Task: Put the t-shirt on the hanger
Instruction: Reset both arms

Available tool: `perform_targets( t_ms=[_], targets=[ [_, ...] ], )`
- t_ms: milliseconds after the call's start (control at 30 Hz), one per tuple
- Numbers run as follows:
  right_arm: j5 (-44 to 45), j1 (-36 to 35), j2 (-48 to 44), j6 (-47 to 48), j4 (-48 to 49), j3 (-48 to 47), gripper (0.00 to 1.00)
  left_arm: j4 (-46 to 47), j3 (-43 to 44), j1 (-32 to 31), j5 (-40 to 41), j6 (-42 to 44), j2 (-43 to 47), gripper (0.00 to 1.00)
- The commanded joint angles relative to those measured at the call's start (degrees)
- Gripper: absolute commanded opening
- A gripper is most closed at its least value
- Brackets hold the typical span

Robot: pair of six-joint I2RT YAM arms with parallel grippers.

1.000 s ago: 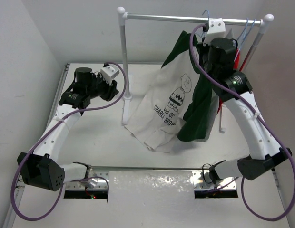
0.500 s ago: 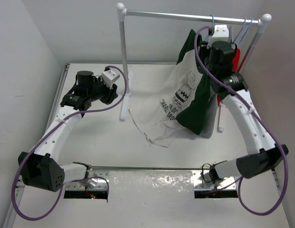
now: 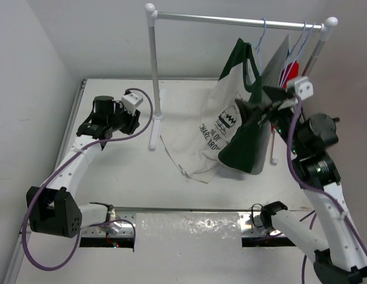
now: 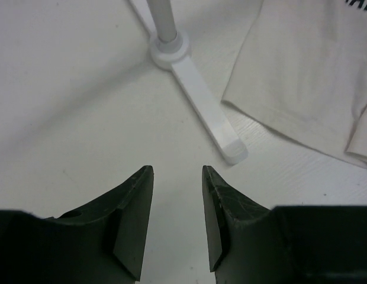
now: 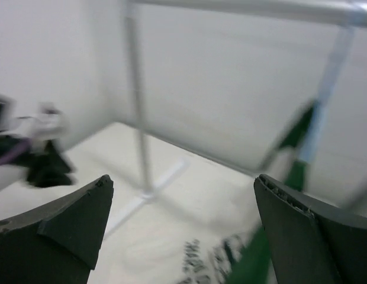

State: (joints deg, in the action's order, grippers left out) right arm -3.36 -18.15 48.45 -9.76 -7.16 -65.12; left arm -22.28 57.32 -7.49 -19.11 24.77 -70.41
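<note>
Now t-shirt [image 3: 222,121] looks hung on hanger [image 3: 261,36] at rail [image 3: 231,21]. My right gripper [image 5: 182,183] wide open, empty; left gripper [image 4: 177,171] slightly parted, empty. I'd back away slowly, not snagging fabric.

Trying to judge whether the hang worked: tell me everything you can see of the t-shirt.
The t-shirt is soft cloth: white front with a dark cartoon print, dark green shoulder and back. It hangs from the light-blue hanger on the rail, its crumpled white hem resting on the table. The open right gripper sits beside its green side; contact unclear.
</note>
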Motion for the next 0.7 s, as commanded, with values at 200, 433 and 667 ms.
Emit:
perform_targets(
  t_ms=[200, 433, 667],
  targets=[
    [-35.78, -2.49, 3.92, -6.77, 28.77, 23.51, 0.99, 5.49, -3.62, 4.84, 2.41, -1.22, 0.27, 0.32],
    [-6.24, -15.07, 13.94, 2.39, 18.75, 30.92, 0.99, 7.25, -6.69, 11.70, 0.84, -2.36, 0.01, 0.30],
    [12.30, -16.30, 16.94, -0.09, 26.05, 44.37, 0.99, 10.15, -11.96, 17.06, 0.39, -2.45, -0.69, 0.29]
  ],
)
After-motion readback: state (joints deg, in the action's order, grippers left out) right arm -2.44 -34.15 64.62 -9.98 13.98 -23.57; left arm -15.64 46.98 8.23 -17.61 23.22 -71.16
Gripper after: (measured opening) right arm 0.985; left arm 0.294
